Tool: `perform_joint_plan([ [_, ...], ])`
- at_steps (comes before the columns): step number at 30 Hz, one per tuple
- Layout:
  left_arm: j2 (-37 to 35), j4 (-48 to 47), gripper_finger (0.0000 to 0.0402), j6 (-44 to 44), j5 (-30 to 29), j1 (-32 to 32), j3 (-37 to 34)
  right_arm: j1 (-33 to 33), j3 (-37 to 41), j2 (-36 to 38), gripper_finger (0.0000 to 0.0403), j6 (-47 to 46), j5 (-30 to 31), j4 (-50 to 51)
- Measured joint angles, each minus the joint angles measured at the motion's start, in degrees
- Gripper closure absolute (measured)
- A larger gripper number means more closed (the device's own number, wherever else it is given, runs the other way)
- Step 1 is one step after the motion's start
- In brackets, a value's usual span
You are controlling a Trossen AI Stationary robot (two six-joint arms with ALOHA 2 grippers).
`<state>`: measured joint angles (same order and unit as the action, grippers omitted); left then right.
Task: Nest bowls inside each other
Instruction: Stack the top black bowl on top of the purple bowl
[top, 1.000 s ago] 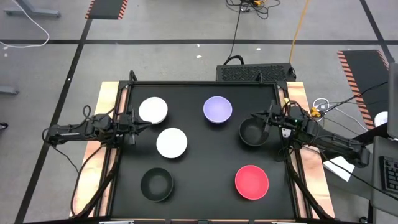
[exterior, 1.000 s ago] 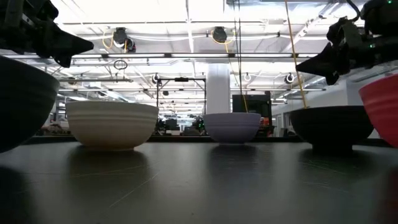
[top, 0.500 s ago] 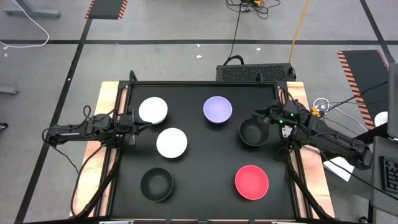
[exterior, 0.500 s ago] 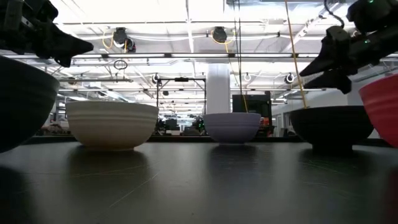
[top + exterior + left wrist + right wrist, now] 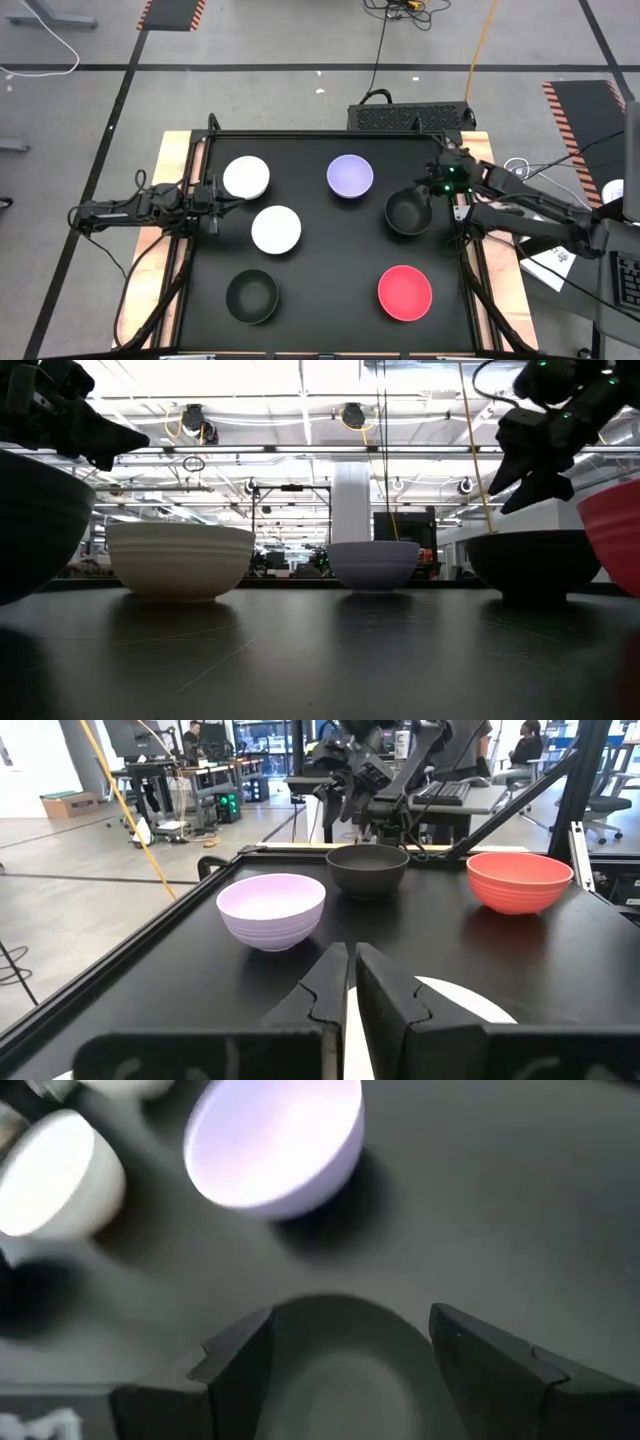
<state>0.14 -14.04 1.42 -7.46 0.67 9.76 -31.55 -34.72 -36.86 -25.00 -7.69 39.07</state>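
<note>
Six bowls stand upright on the black table: two white (image 5: pixel 246 177) (image 5: pixel 276 229), a lavender one (image 5: pixel 350 176), two black (image 5: pixel 405 213) (image 5: pixel 252 296) and a red one (image 5: pixel 405 293). My right gripper (image 5: pixel 430 192) hangs open, tipped downward, over the right black bowl's (image 5: pixel 340 1365) rim. In the right wrist view its fingers stand on either side of that bowl. In the low view the right gripper (image 5: pixel 528 482) is clear above the bowl's rim (image 5: pixel 535 536). My left gripper (image 5: pixel 217 196) waits shut at the left edge, level, beside the far white bowl.
A raised black frame (image 5: pixel 325 135) borders the table. The lavender bowl (image 5: pixel 275 1140) stands just left of the right black bowl, toward the far edge. The red bowl (image 5: pixel 612 535) stands nearer the front edge on the right. Bare tabletop (image 5: pixel 330 280) lies between the near black and red bowls.
My right gripper has opened wide. It has risen, tipped from level to slanting downward, and rolled, its wrist shifting toward the far edge above the right black bowl. No bowl has moved.
</note>
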Motion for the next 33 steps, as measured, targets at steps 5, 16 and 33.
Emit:
perform_joint_plan([
  [5, 0.00, 0.00, 0.0376, 0.03, 0.07, 0.00, 0.00, 0.00, -4.49, -6.02, 0.0149, 3.30, -0.02, 7.78],
  [16, 0.00, -0.01, 0.0376, 0.07, 0.11, 0.00, 0.00, -1.72, -5.11, -11.79, 0.0149, 5.71, -0.06, 12.66],
  [33, 0.00, -0.01, 0.0376, 0.07, 0.68, 0.00, 0.00, -2.60, -5.09, -16.78, 0.0149, 9.16, -0.11, 16.98],
])
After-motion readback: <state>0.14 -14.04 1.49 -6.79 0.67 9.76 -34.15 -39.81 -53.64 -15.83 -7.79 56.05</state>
